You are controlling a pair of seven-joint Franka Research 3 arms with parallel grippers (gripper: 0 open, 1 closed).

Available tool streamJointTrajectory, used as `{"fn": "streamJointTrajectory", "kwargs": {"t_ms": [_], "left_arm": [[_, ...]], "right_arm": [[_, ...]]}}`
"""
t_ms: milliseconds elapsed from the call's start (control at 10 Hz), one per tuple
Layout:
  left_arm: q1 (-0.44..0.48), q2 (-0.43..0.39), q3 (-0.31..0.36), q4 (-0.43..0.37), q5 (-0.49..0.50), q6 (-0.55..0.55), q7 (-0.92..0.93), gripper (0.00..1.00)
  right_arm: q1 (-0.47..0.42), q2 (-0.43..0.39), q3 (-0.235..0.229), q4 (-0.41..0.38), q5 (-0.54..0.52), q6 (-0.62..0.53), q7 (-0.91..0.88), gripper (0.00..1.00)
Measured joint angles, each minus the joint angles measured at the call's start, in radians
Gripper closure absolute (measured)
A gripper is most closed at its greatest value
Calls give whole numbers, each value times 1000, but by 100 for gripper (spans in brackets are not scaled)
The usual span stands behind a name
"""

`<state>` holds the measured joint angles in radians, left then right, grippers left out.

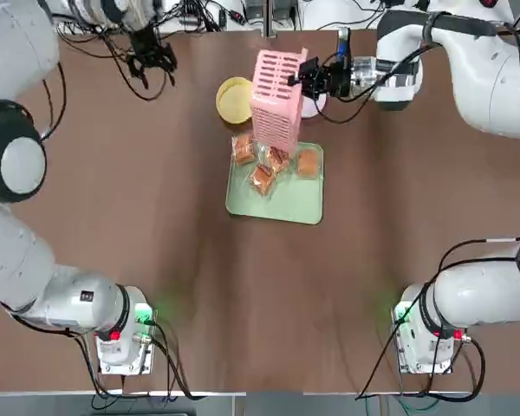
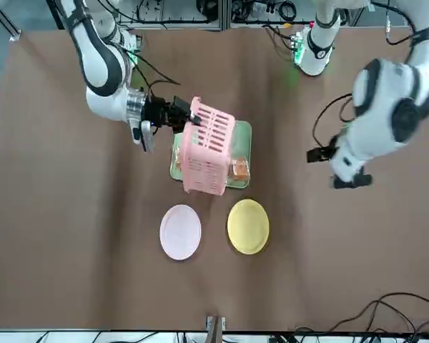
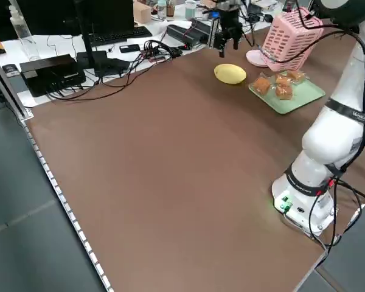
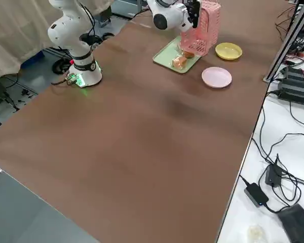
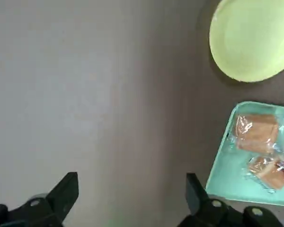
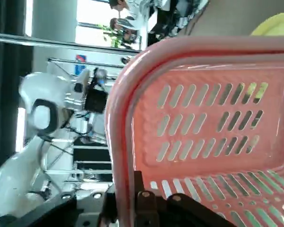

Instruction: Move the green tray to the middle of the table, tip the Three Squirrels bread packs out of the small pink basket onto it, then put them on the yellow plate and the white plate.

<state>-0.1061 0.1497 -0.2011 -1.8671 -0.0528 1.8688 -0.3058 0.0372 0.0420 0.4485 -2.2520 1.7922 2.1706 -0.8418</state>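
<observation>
Four bread packs (image 1: pixel 262 178): on the green tray (image 1: pixel 282 206), bunched towards its 12 o'clock end; clock taken from the tray, 12 pointing away from the arms' bases.
Basket: the small pink basket (image 1: pixel 277 104) hangs tilted at 12, overlapping the tray's far end in the top view; its visible inside shows no pack.
Right gripper (image 1: pixel 296 80): at 12 to 1, jaws pinching the basket's rim.
Left gripper (image 5: pixel 132 176): out at 10 to 11, jaws spread, nothing between them.
Yellow plate (image 1: pixel 234 100): at 11, bare.
White plate (image 2: pixel 180 232): at 1, bare, half hidden from above by basket and gripper.
Pack risk: a low swing of the basket could catch a wrapper and drag a pack over the rim.
Grip risk: only one wall is held, so the basket might twist or slip, dropping on packs or a plate.
In the way: the basket blocks reaches from 12; clear it before picking. Packs lying close together may come up in pairs.
Around: loose cables (image 3: pixel 131 79) and a monitor (image 3: pixel 109 18) beyond 12; the right arm's own cable (image 1: pixel 373 91) could brush the white plate.
</observation>
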Motion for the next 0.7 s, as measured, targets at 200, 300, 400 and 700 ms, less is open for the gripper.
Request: {"fn": "streamJointTrajectory", "kwargs": {"t_ms": [200,300,400,700], "left_arm": [[-4,-26,-81,-31,82,16,-71,0],[-3,-30,-87,-29,92,22,-79,0],[4,-26,-84,-15,92,35,-89,0],[1,39,-82,62,93,66,-134,0]], "right_arm": [[-29,-53,-38,0,-161,-2,124,92],[-37,-87,-48,0,-197,-2,174,92],[-43,-116,-53,0,-233,-2,234,92],[-48,-169,-129,-6,-488,-7,451,92]]}}
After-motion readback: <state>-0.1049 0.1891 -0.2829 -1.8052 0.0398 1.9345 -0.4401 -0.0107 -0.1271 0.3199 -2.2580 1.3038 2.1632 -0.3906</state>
